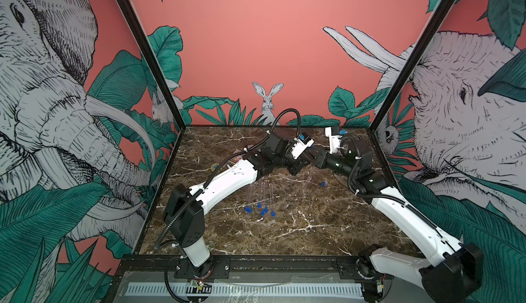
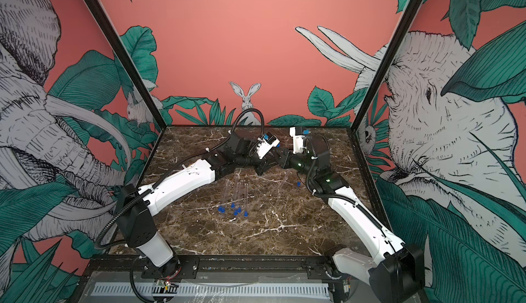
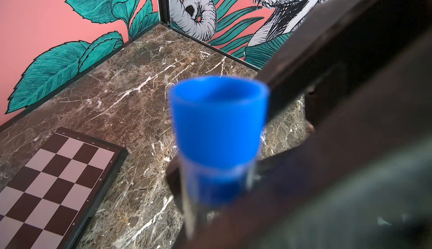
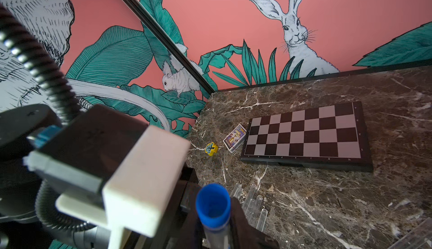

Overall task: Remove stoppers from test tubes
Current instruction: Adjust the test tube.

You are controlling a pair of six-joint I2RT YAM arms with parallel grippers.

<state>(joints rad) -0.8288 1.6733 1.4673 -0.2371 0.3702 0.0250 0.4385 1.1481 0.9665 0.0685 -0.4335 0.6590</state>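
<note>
R gripper holds one test tube [image 4: 215, 236] up off the marble table [image 1: 256, 236] at the far middle, w/ its blue stopper [image 3: 218, 124] plugged in the mouth. L gripper meets it there. Nearer the front, loose stoppers [image 1: 257, 209] lie by the bare tubes [image 1: 266, 192]; a chessboard [image 4: 304, 133] lies flat on the same table.

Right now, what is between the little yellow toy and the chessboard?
A small colourful box lies between the yellow toy and the chessboard, close to the board's end. It shows in the right wrist view.
</note>
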